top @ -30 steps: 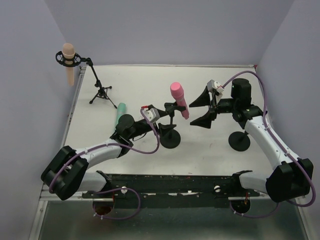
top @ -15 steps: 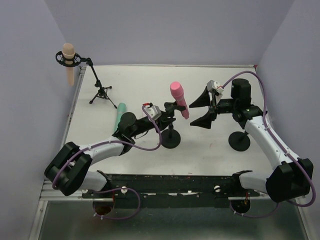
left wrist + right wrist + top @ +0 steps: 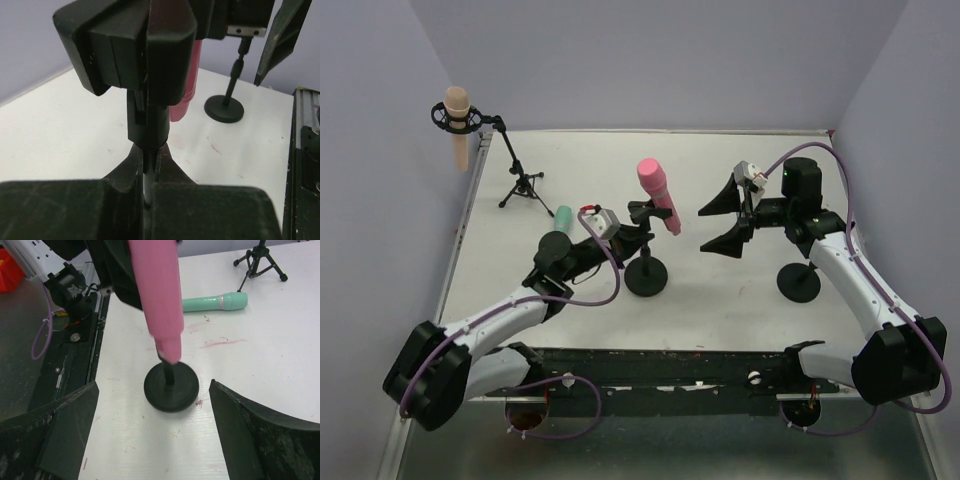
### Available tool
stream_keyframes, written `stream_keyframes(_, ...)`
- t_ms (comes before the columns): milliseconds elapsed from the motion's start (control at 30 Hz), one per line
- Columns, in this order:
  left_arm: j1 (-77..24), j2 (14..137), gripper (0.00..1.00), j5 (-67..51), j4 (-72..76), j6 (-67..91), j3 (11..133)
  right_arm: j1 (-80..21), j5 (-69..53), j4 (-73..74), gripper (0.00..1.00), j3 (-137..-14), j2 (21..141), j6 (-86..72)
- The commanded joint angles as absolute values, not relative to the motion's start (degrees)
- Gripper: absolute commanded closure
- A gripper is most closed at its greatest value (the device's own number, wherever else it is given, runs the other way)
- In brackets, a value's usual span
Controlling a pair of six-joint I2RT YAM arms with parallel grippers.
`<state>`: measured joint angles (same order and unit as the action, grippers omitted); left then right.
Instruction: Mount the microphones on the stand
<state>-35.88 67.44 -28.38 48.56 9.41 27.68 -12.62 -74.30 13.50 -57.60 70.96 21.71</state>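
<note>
The left tool (image 3: 146,170) is clenched on the thin pole of the stand (image 3: 646,277), likely to steady it. The pink microphone (image 3: 658,196) sits clipped just above its tips. The right tool (image 3: 728,220) hangs released beside that microphone, probably ready to adjust it.

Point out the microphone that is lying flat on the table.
The teal one lies flat on the table; pink and peach sit up in stands.

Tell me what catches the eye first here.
A pink microphone tilts in a round-base stand mid-table, the left gripper shut on that stand's pole. A peach microphone hangs in a tripod stand at the far left corner, and a teal microphone lies flat nearby.
</note>
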Motion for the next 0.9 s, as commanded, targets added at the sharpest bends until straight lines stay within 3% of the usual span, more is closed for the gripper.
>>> stream_keyframes(0, -32.4, 54.3, 1.0, -19.4, 42.2, 8.2, 27.3, -12.3, -75.9, 15.3, 0.0, -58.6, 71.1, 23.3)
stream_keyframes(200, -24.0, 39.8, 1.0, -5.0, 28.9, 3.0, 26.8, -12.3, -76.1, 15.4, 0.0, -58.7, 71.1, 23.4)
stream_keyframes(400, -13.1, 34.1, 1.0, 8.2, 30.3, 0.3, 24.2, -12.3, -76.4, 15.4, 0.0, -58.5, 71.0, 23.2)
stream_keyframes(667, 2.9, 36.4, 1.0, 5.5, 39.5, 4.3, 21.2, -12.2, -76.9, 15.6, 0.0, -58.5, 71.0, 23.2)
stream_keyframes(867, 9.0, 43.7, 1.0, 5.6, 48.9, 5.7, 18.9, -12.2, -77.3, 16.2, 0.0, -58.7, 71.5, 23.7)
